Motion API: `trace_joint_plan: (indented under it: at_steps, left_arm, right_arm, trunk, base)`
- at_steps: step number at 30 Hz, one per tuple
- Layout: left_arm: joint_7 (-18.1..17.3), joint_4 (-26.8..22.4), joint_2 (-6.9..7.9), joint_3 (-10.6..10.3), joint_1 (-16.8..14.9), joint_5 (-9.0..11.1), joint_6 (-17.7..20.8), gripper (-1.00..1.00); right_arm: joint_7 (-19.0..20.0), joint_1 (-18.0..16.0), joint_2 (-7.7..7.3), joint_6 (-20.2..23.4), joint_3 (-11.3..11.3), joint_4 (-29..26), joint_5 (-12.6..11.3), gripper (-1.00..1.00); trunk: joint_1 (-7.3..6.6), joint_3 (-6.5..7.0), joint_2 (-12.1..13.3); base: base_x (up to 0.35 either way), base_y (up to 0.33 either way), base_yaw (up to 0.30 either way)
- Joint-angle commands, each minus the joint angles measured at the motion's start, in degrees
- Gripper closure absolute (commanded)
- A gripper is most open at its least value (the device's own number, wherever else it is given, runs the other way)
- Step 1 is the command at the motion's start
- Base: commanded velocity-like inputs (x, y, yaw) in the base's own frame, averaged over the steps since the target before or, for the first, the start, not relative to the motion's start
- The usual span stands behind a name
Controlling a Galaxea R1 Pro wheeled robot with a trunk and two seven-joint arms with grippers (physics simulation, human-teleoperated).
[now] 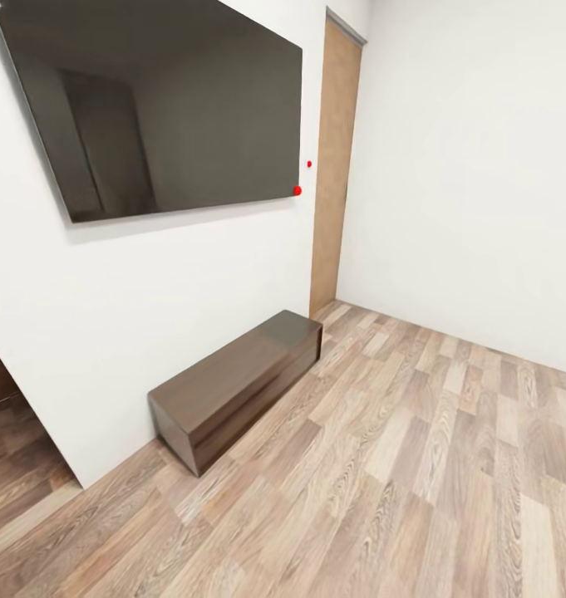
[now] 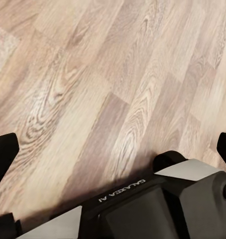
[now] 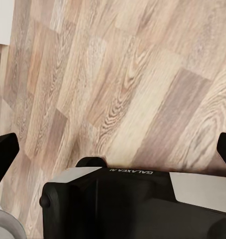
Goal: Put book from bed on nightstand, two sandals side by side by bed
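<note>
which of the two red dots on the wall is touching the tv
The lower, larger red dot, sitting right at the bottom corner of the TV screen. The smaller red dot is higher and on bare white wall, apart from the screen's edge.

Open plank floor ahead; low dark bench and television line the left wall

Bright, even, slightly soft renders
</note>
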Motion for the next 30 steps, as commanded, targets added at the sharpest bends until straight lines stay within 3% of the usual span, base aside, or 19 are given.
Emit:
trace_joint_plan:
  at_steps: [1, 22, 30]
  left_arm:
    - [-0.07, 0.03, 0.07, 0.36, -0.04, -0.60, -0.41, -1.00]
    - [0.47, -0.10, 0.16, 0.32, -0.04, -0.59, -0.56, -1.00]
    - [0.50, -0.09, 1.52, 0.48, -0.05, -0.45, -0.48, -1.00]
  right_arm:
    - [0.22, -0.09, -0.02, -0.07, -0.36, 0.22, 0.09, -1.00]
    - [0.22, -0.09, -0.02, -0.07, -0.36, 0.22, 0.09, -1.00]
    - [0.22, -0.09, -0.02, -0.06, -0.36, 0.22, 0.09, -1.00]
  trunk:
    - [0.03, -0.06, -0.03]
    - [0.03, -0.06, -0.03]
    - [0.03, -0.06, -0.03]
  base:
    - [0.314, -0.018, 0.000]
    - [0.312, -0.027, 0.000]
    - [0.266, -0.087, 0.000]
